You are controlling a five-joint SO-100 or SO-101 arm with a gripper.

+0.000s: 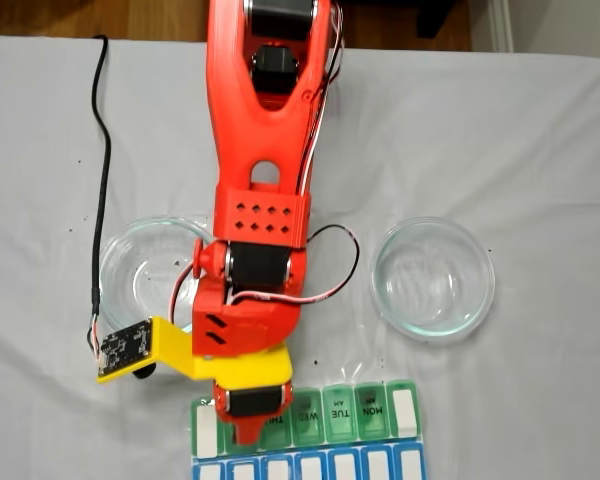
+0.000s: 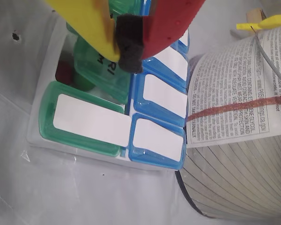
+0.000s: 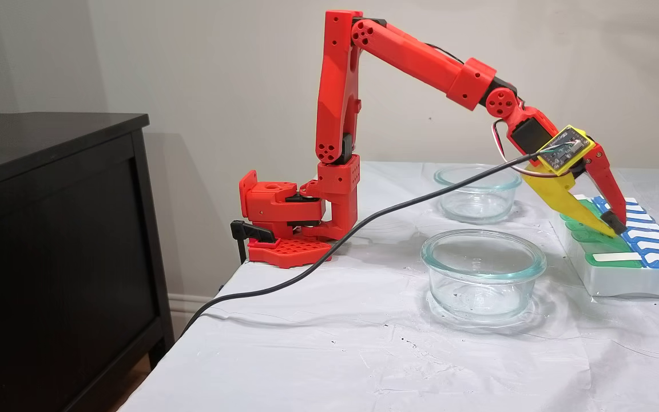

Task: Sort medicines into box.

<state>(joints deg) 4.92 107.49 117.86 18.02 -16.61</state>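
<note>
Wrist view, looking down past the gripper: the fingers (image 2: 129, 47), one yellow and one red, come in from the top of the frame and meet at a black padded tip, pressed together with nothing visibly held. They hang just above the pill organizer box (image 2: 84, 140), whose green row and blue row run side by side from lower centre toward the top. Directly below and left of the tip, one green lid (image 2: 100, 70) stands tilted up, and in the open cell beside it sit a red ball (image 2: 63, 72) and a green ball (image 2: 83, 83), touching. The cell lies just left of the fingers. On the counter (image 1: 540, 140), two clear glass dishes (image 1: 433, 277) stand apart.
</note>
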